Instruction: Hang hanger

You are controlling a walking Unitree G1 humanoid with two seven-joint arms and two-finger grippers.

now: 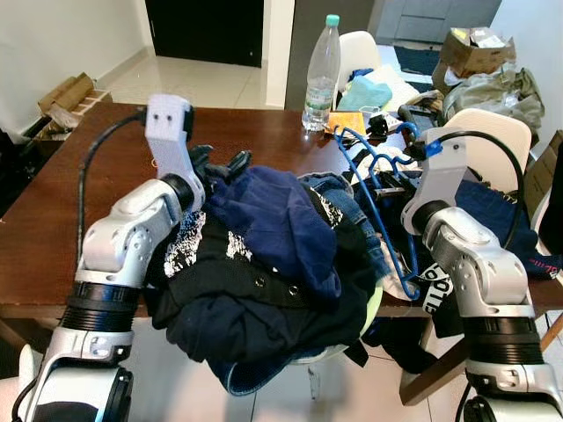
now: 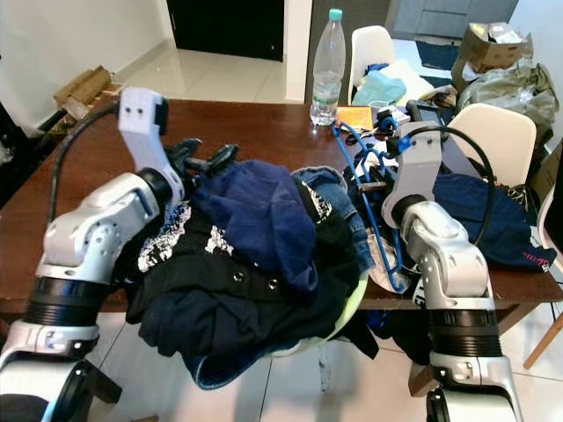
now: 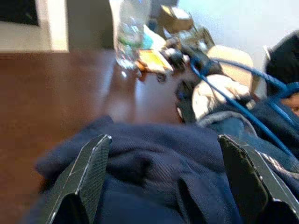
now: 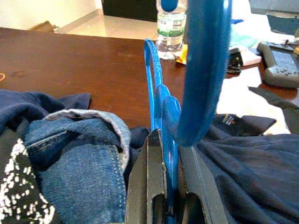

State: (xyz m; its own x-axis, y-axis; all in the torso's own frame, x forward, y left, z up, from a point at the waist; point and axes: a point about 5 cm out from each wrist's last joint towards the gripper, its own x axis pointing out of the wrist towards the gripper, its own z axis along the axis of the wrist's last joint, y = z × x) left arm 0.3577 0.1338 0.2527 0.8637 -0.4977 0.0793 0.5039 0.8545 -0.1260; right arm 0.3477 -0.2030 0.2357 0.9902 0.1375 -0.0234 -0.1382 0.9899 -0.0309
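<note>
While our right gripper [image 4: 169, 186] pinches the blue hanger [image 1: 374, 189] at centre right above the clothes pile [image 1: 264, 264], our left gripper [image 3: 173, 182] hovers spread over navy fabric; we judge hanging not yet done, with no rail visible.

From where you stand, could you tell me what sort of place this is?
Probably a home dining area: a brown wooden table with white chairs, piled with clothes, a water bottle on it, and a tiled floor beyond.
</note>
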